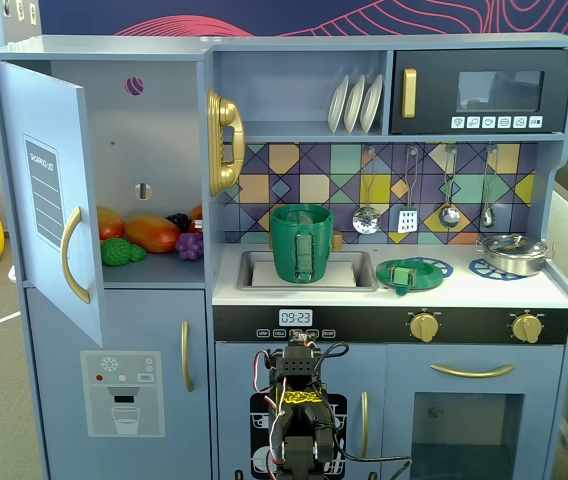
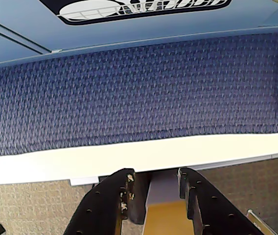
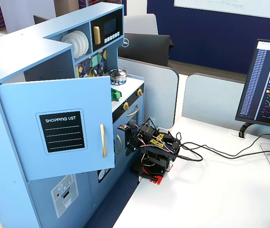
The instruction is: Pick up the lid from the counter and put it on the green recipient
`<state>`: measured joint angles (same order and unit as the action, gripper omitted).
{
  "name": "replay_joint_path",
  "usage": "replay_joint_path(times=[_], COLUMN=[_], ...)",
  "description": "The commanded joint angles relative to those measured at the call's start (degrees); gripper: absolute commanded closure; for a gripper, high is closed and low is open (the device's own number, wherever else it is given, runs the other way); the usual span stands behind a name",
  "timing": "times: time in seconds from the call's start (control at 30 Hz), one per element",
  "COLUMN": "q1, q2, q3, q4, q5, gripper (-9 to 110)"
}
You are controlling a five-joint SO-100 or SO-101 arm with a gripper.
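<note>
The green lid (image 1: 404,273) lies flat on a blue burner ring on the counter, right of the sink. The tall green pot (image 1: 301,243) stands upright in the sink with no lid on it. The arm (image 1: 299,420) is folded low in front of the kitchen, far below both; it also shows on the white table in the other fixed view (image 3: 155,151). In the wrist view my gripper (image 2: 155,172) points down at the blue carpet and the white table edge. Its jaws stand a little apart with nothing between them.
A silver pot (image 1: 512,253) with its shiny lid sits on the right burner ring. The fridge door (image 1: 49,190) hangs open at the left, with toy food inside. Utensils (image 1: 409,195) hang on the back wall above the counter. A monitor (image 3: 268,85) and cables lie on the table.
</note>
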<state>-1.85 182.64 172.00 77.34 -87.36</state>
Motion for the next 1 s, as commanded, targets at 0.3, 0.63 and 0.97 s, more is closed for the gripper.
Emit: replay_joint_path(times=[0.3, 0.63, 0.97], q1=[2.4, 9.7, 30.1], q2=[-0.5, -9.5, -29.8], q3=[-0.3, -13.6, -45.8], q4=[10.5, -17.9, -39.1], q5=[0.2, 3.3, -8.3], gripper=[101, 101, 86])
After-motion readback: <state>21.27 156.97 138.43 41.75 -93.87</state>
